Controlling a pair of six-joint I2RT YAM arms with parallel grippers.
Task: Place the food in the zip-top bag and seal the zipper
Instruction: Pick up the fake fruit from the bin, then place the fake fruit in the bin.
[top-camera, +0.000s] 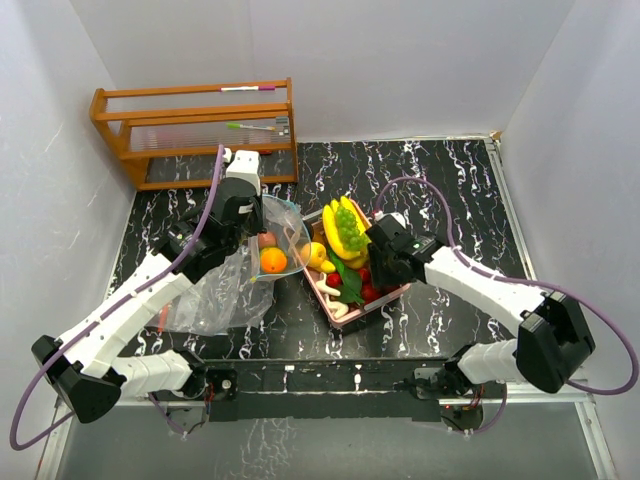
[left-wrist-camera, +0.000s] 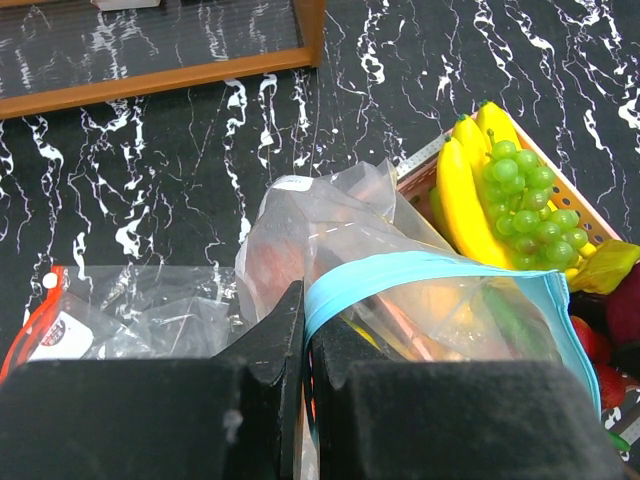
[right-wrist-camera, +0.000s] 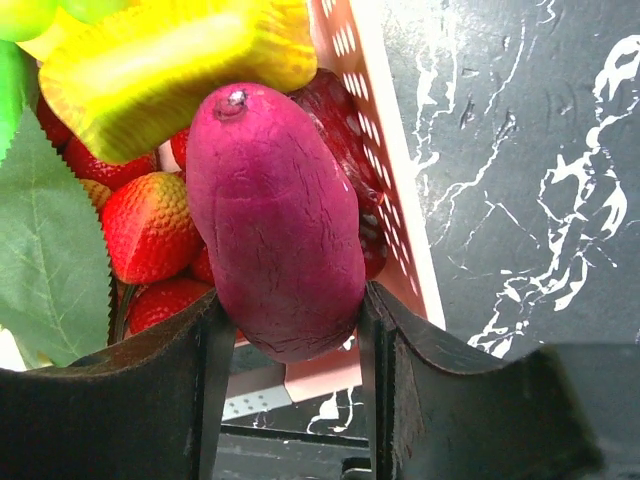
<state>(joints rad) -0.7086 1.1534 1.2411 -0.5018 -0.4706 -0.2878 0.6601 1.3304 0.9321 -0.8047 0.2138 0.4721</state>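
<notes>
Right hand — clamping purple tuber.

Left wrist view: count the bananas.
3: one banana in the pink tray, two more bananas beside it, partly under the green grapes; more may be hidden.

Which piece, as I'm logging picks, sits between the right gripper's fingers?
The magenta oblong piece, pinched on both sides by the right gripper. The strawberries, green leaf and yellow piece lie outside its grasp.
</notes>
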